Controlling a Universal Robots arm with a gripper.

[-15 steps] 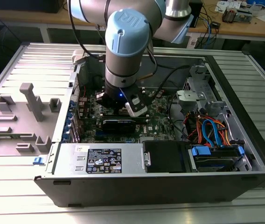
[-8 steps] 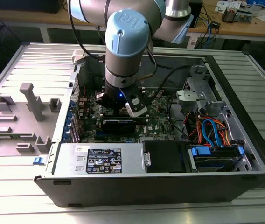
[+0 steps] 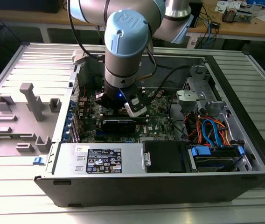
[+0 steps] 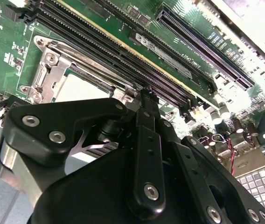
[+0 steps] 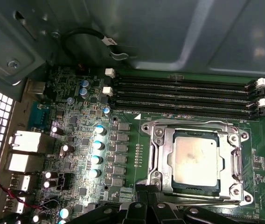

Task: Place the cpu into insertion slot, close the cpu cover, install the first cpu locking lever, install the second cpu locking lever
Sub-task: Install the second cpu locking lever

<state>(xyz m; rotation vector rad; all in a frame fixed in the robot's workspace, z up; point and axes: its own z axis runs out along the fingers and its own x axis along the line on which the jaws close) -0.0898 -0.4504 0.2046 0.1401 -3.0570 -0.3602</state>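
Note:
In the first wrist view the cpu (image 5: pixel 195 161) lies flat in the insertion slot (image 5: pixel 241 197), its silver-grey top showing through the window of the cpu cover (image 5: pixel 159 156). The cover lies down around the chip. A thin wire lever (image 5: pixel 193 122) runs along the slot's edge on the memory-slot side. My gripper (image 5: pixel 146 207) sits just off the slot's opposite edge. In the second wrist view the gripper (image 4: pixel 144 95) hangs low over the board beside the slot's silver frame (image 4: pixel 44 74), and the chip top (image 4: pixel 81 88) shows. In the exterior view my gripper (image 3: pixel 123 105) is inside the open computer case.
Long black memory slots (image 5: pixel 184 93) run beside the socket. A row of capacitors (image 5: pixel 97 144) and the case wall (image 5: pixel 170 32) are near. The power supply (image 3: pixel 104 161) and a drive bay with blue and orange cables (image 3: pixel 212 130) flank the board. A grey fixture (image 3: pixel 30 100) stands at the exterior view's left.

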